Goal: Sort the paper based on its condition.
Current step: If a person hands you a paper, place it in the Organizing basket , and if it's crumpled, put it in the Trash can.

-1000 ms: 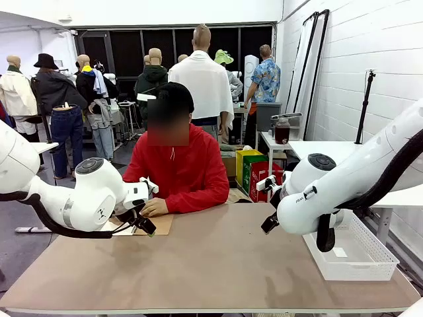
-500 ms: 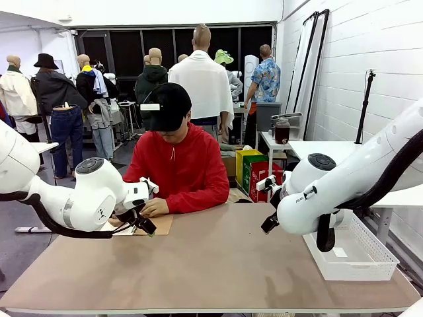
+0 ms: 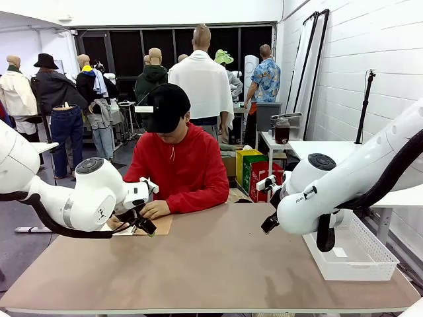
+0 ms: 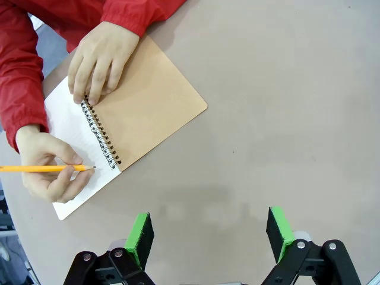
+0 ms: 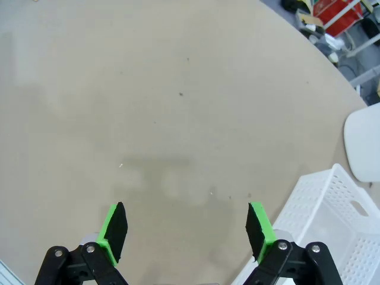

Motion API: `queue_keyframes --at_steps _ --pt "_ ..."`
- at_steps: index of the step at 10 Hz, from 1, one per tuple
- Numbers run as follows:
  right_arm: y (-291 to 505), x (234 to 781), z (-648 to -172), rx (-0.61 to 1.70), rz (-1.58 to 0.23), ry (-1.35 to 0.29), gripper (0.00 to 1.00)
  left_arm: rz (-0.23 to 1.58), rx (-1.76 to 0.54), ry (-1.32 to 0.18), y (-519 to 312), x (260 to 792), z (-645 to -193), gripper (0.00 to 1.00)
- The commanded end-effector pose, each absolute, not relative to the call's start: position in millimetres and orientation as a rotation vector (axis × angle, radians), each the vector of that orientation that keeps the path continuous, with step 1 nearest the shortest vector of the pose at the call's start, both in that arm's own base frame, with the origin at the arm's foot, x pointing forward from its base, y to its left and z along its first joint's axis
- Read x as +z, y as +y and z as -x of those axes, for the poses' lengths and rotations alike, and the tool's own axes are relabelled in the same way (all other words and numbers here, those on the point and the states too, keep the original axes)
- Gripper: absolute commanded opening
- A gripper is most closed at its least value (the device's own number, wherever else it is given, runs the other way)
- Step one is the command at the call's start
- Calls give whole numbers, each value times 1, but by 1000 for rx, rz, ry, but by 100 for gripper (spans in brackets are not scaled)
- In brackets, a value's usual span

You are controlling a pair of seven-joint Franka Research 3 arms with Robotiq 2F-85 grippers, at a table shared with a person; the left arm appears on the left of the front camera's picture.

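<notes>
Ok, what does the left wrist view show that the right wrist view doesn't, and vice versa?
Left wrist view: a person's hand pressing on an open spiral notebook, the other hand holding a yellow pencil over its white page. Right wrist view: a white mesh basket. Shared: brown table under an open, empty end effector, the left end effector in one, the right end effector in the other.
</notes>
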State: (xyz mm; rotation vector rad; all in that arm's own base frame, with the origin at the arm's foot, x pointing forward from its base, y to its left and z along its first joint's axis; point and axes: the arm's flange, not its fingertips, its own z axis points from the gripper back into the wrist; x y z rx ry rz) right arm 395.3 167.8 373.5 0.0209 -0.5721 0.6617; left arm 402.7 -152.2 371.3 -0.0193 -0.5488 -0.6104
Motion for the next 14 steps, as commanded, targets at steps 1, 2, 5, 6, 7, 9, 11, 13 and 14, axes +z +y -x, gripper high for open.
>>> queue_keyframes --at_steps 1,2,5,6,7,9,11,13,14 --pt "168 373 -395 662 -21 -572 100 19 -610 -549 -152 371 -403 100" --pt "168 373 -395 662 -21 -572 100 -7 -597 -555 -149 377 -403 100" --pt "170 413 -387 684 -59 -589 100 -15 -586 -581 -143 415 -390 100" --pt "170 425 -385 693 -57 -604 100 -9 -585 -595 -141 428 -386 100" --pt "170 437 -380 708 -73 -607 100 -2 -587 -602 -141 442 -382 100" --pt "171 461 -370 726 -101 -633 100 3 -578 -615 -136 471 -373 100" --pt "170 480 -363 738 -111 -663 100 6 -566 -632 -134 492 -364 100" --pt "170 497 -354 738 -121 -696 100 20 -561 -635 -133 508 -356 100" --pt "170 503 -350 742 -121 -714 100 33 -575 -651 -134 514 -351 100"
